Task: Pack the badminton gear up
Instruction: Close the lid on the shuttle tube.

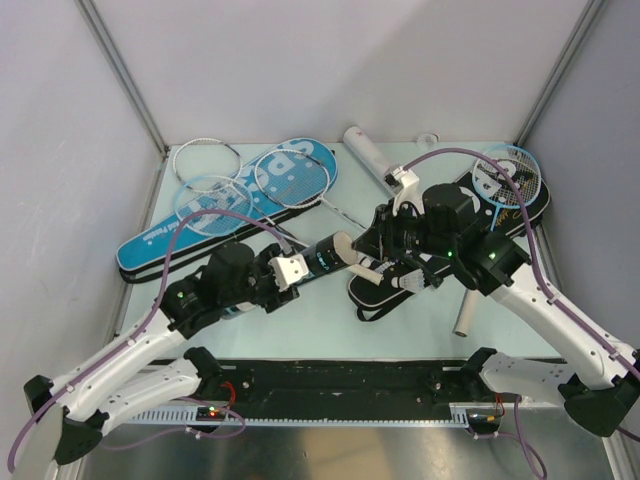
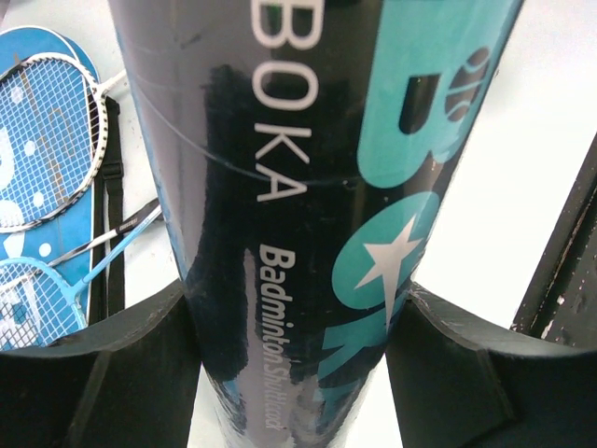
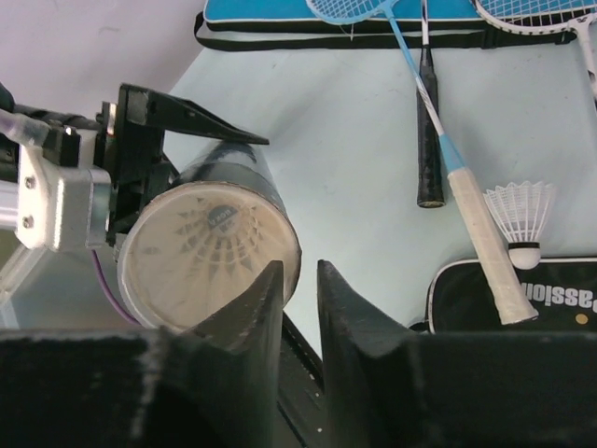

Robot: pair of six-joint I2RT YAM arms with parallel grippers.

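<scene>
Tube (image 1: pixel 322 256) lay across the middle from above, with my left gripper (image 1: pixel 293 270) clamped on one end. On the left wrist I saw both fingers (image 2: pixel 93 373) pressing its sides. On the right wrist, my right gripper (image 3: pixel 298 273) stood barely parted and empty, with the tube's capped end just left of it.

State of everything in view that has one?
left gripper: shut on the black tube
black tube: held, shuttlecock showing at its end
right gripper: slightly open, empty, at the tube's end
loose shuttlecock: outside the tube, beside the black cover
white tube: lying on the table
blue cover: flat, rackets on top
black cover: flat, racket handle across its corner
</scene>
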